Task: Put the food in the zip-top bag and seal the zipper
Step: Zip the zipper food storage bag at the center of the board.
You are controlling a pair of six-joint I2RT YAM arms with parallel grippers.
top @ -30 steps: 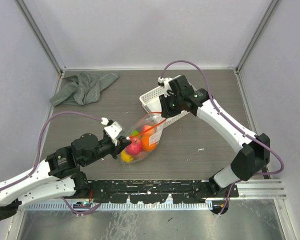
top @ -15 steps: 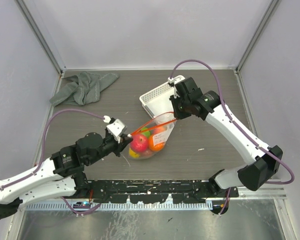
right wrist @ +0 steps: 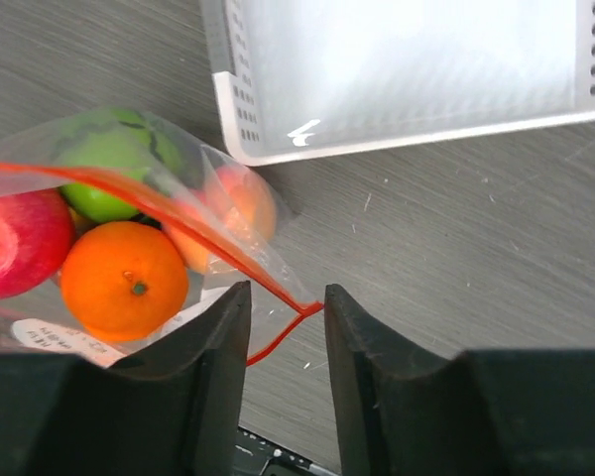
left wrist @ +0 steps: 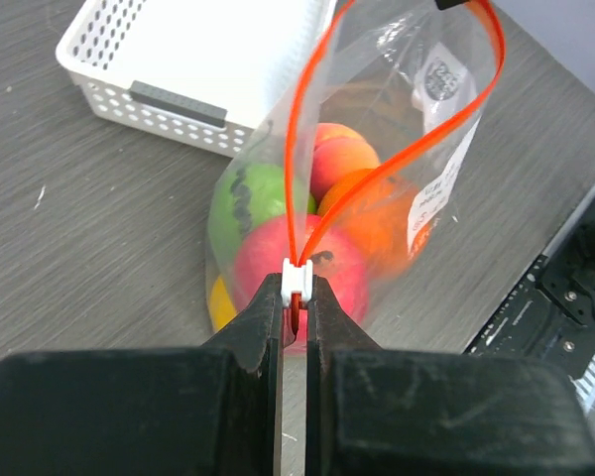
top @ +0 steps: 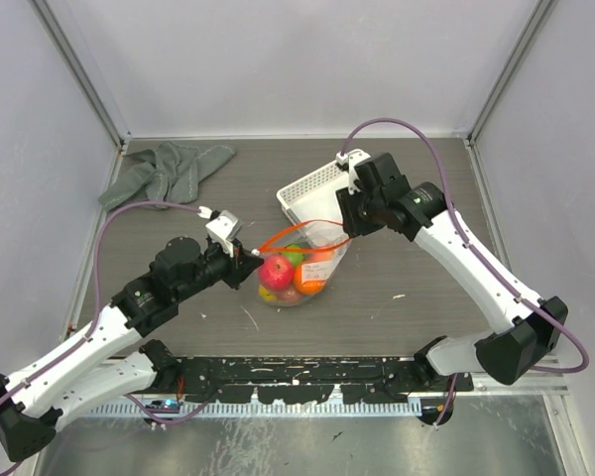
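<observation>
Food (top: 278, 270) all in bag (left wrist: 431, 119) on worktop (top: 407, 268) by basket (top: 312, 188), zipper (left wrist: 397, 139) still gaping; left fingers (left wrist: 263, 317) pinch slider (left wrist: 295, 270), right fingers (right wrist: 218, 337) narrowly apart round far end, so next move them from there in toward slider.

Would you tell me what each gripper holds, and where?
Left gripper pinches the clear plastic bag's orange-red zipper strip at its white slider; right gripper straddles the strip's far end, grip unclear.
</observation>
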